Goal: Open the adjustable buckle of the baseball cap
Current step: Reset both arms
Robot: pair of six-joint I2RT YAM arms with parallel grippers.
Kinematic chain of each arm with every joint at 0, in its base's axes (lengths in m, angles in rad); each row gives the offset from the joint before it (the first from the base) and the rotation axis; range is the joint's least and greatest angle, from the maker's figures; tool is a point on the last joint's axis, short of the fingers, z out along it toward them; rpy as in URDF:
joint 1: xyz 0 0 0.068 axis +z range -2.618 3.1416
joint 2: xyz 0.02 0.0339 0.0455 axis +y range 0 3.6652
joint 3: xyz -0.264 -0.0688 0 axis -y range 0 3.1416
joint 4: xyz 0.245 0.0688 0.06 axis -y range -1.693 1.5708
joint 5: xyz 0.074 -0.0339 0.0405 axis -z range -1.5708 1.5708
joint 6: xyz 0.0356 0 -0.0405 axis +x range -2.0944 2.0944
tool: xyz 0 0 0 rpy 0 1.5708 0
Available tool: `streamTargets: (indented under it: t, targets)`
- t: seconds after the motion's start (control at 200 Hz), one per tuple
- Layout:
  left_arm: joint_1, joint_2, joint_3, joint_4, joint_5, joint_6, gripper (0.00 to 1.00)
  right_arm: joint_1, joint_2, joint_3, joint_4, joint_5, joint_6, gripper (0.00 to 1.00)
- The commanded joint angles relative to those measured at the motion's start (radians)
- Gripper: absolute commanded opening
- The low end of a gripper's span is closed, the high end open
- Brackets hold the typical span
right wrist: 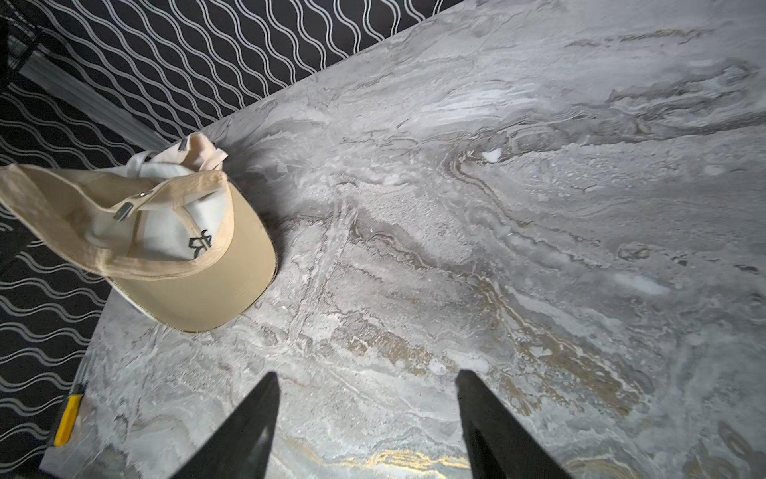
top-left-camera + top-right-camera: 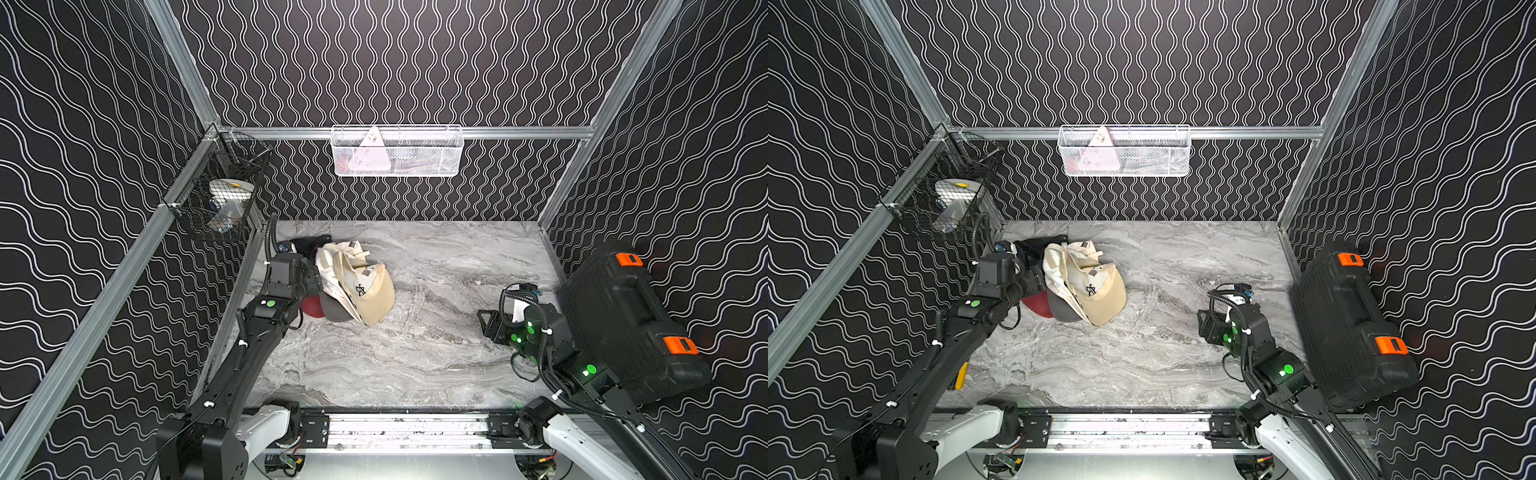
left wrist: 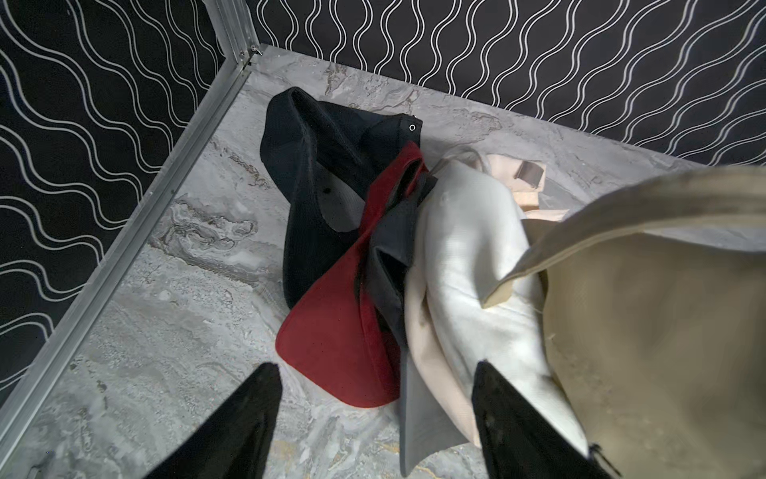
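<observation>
1. Left wrist view: left pincer (image 3: 375,365) wide open, empty, above the cap pile (image 3: 414,257); right pincer (image 1: 367,372) open, empty.
2. Beige baseball cap (image 2: 374,297) sits centre-left in a top view; I'd pin its strap (image 1: 182,186), then lift the buckle (image 1: 124,212).

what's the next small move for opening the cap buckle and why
Probably shift the left hand sideways onto the strap of the tan cap, beside its metal buckle. That hand is open and empty above the red brim, nearest the pile, while the right hand hangs open over bare table.
</observation>
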State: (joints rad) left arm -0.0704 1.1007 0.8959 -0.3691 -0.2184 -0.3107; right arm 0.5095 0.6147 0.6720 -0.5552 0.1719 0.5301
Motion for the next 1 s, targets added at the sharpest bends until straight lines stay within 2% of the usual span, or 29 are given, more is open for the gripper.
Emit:
streamTargets:
  t: [0.0, 0.115, 0.14, 0.185, 0.39, 0.57, 0.996]
  targets:
    - [0.001, 0.006, -0.021, 0.052, -0.064, 0.036, 0.78, 0.000, 0.007, -0.012, 0.065, 0.129, -0.017, 0.69]
    - [0.001, -0.001, -0.071, 0.108, -0.077, 0.047, 0.86, 0.000, 0.024, -0.034, 0.094, 0.208, -0.062, 0.70]
    - [0.001, -0.005, -0.081, 0.123, -0.073, 0.051, 0.94, 0.000, 0.030, -0.041, 0.100, 0.229, -0.067, 0.71]
    - [0.001, -0.008, -0.100, 0.153, -0.063, 0.064, 0.99, 0.000, 0.041, -0.054, 0.124, 0.263, -0.089, 0.71]
    - [0.001, -0.042, -0.202, 0.263, -0.047, 0.087, 0.99, 0.000, 0.059, -0.139, 0.223, 0.404, -0.167, 0.73]
    - [0.001, -0.080, -0.280, 0.360, -0.023, 0.094, 0.99, 0.000, 0.058, -0.173, 0.258, 0.427, -0.187, 0.75]
    - [0.001, -0.041, -0.333, 0.406, 0.002, 0.156, 0.99, -0.003, 0.128, -0.225, 0.362, 0.494, -0.277, 0.78]
